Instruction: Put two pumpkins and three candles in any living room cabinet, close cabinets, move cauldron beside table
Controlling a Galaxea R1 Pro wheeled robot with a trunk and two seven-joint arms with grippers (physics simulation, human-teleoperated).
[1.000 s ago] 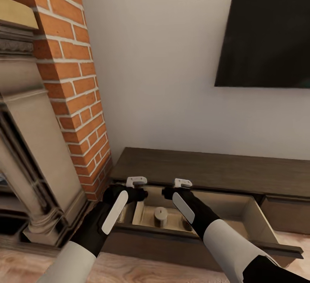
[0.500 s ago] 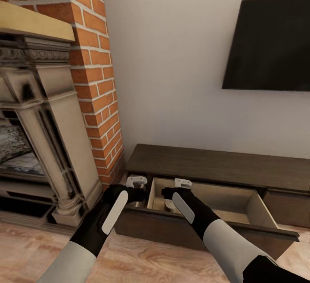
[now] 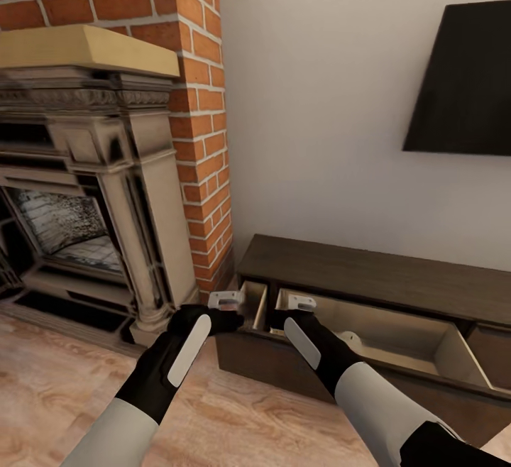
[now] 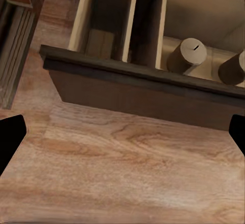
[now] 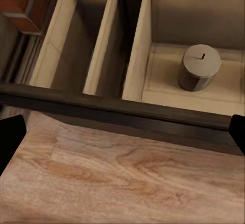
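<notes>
the cabinet (image 3: 369, 279) runs long and low along the wall, its long axis going from the brick fireplace (image 3: 99, 169) toward the dark screen (image 3: 461, 84), and its drawer (image 3: 383, 339) stands pulled out toward the robot. both grippers hang just in front of that drawer's dark front panel (image 4: 138, 88), over the wooden floor (image 3: 64, 389): the left gripper (image 3: 226, 301) near the fireplace end, the right gripper (image 3: 301, 304) a little further along. the drawer lies ahead of and below both sets of jaws, and the right arm looks the nearer to its wide compartment.

in the left wrist view two candles (image 4: 187, 55) stand upright side by side in that wide pale compartment (the second one (image 4: 234, 66) is cut off at the picture's edge). the right wrist view shows one candle (image 5: 199, 68) with its dark wick slot. the narrow compartment (image 5: 81, 45) beside it looks bare, though a pale block i cannot identify lies there in the left wrist view.

both jaws stand spread wide with nothing between them: in each wrist view the dark fingertips (image 4: 11, 137) sit at the far edges of the picture.

whether a third candle or either pumpkin is inside i cannot tell, as the right forearm covers part of the drawer in the head view. my judgement is that the drawer is not yet ready to be pushed closed.
</notes>
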